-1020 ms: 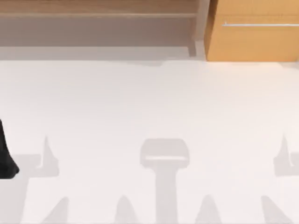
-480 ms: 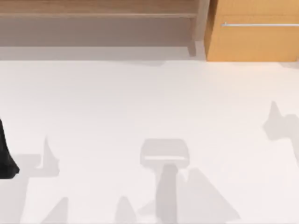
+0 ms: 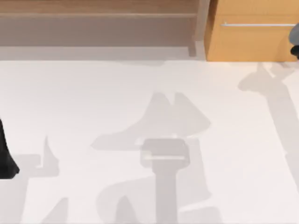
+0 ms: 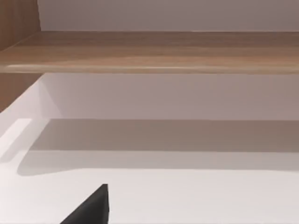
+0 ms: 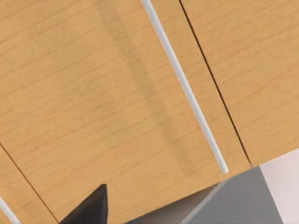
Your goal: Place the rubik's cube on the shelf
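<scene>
The rubik's cube is out of view. The shelf [image 3: 98,16], a long low light-brown board with a recessed back and an upright post [image 3: 202,23], runs along the table's far edge at the left; the left wrist view faces the shelf [image 4: 154,51] from close by. My left gripper [image 3: 5,156] is parked at the table's left edge. At the far right edge my right arm [image 3: 295,41] hangs over the front of the drawer cabinet, and a black tip of my right gripper [image 5: 91,205] is in the air short of the cabinet's wood.
An orange-wood drawer cabinet [image 3: 252,39] with a silver bar handle [image 3: 257,24] stands at the back right, beside the shelf post. The right wrist view looks straight at the cabinet front [image 5: 93,93] and the handle [image 5: 187,88]. The white table [image 3: 93,93] carries only shadows.
My right arm has swung toward the back right and now shows at the cabinet's front; its shadow moved across the table with it. The left arm has not moved.
</scene>
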Available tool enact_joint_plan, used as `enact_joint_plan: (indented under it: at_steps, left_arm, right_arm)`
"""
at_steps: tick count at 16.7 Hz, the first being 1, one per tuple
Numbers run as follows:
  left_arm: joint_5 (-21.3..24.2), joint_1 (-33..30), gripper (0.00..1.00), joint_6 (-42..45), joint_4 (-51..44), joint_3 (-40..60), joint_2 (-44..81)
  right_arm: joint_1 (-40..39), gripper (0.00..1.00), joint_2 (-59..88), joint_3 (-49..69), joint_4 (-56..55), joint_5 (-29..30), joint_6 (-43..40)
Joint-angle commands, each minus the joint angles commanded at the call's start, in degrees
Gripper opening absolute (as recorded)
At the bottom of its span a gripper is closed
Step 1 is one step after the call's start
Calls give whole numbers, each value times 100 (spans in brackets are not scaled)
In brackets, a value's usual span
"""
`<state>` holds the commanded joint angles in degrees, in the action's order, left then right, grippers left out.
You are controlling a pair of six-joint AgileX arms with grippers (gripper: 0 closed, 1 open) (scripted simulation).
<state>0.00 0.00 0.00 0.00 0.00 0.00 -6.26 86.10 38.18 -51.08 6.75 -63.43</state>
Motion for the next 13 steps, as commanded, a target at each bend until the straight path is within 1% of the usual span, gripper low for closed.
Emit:
enact_joint_plan:
  at_steps: [4,7,10,13]
  left_arm:
    - [0,0,100,0,0,0,0]
    - [0,0,100,0,0,0,0]
    - [0,0,100,0,0,0,0]
    - [0,0,100,0,0,0,0]
  right_arm:
    - [-185,100,2138,815,-1142,256,-1330]
    - [-298,100,3333,1258,-1773,415,-2061]
    - [-368,100,4015,1528,-2156,516,-2487]
    - [-385,100,4170,1593,-2248,541,-2583]
